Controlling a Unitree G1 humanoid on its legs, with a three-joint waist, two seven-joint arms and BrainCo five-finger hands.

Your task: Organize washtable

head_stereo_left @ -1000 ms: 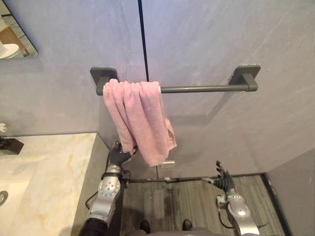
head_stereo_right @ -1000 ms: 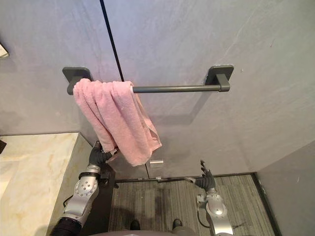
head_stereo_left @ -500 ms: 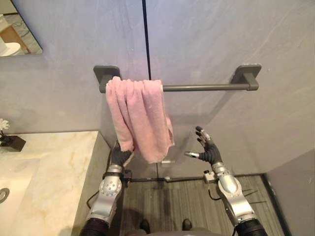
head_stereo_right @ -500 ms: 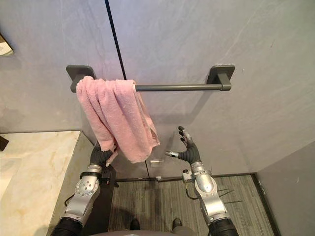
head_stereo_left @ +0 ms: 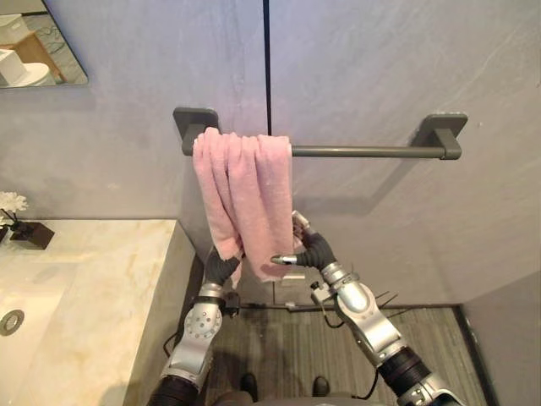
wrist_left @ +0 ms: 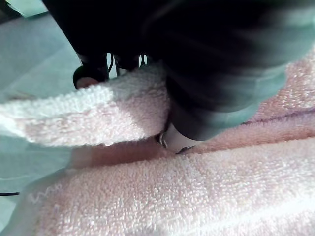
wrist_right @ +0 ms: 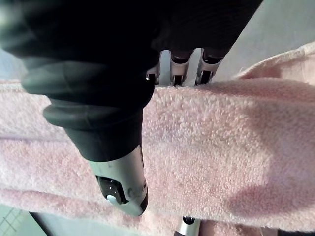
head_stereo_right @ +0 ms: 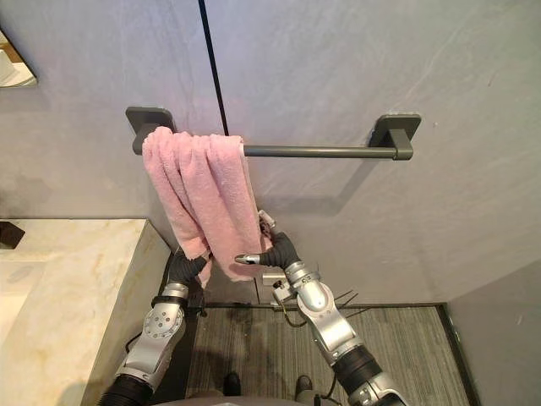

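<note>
A pink towel [head_stereo_left: 249, 186] hangs bunched at the left end of a dark grey wall bar [head_stereo_left: 363, 152]. My left hand [head_stereo_left: 218, 269] is at the towel's lower left corner, curled on the cloth; in the left wrist view its thumb [wrist_left: 174, 142] presses into the towel [wrist_left: 147, 196]. My right hand [head_stereo_left: 314, 249] is at the towel's lower right edge, open. Its thumb [wrist_right: 118, 167] lies across the front of the towel [wrist_right: 211, 147], while its fingers reach up behind the cloth's edge.
A pale marble washtable [head_stereo_left: 93, 296] stands at the left with a sink drain [head_stereo_left: 12, 321] and a small dark holder [head_stereo_left: 30, 233] at the back. A mirror [head_stereo_left: 38, 51] hangs above it. Striped floor [head_stereo_left: 279, 347] lies below the bar, a low wall [head_stereo_left: 507, 330] at the right.
My right hand rose from lower down on the right to the towel's lower right edge, its thumb now in front of the cloth. The left hand stayed on the towel's corner. The camera shifted slightly.
</note>
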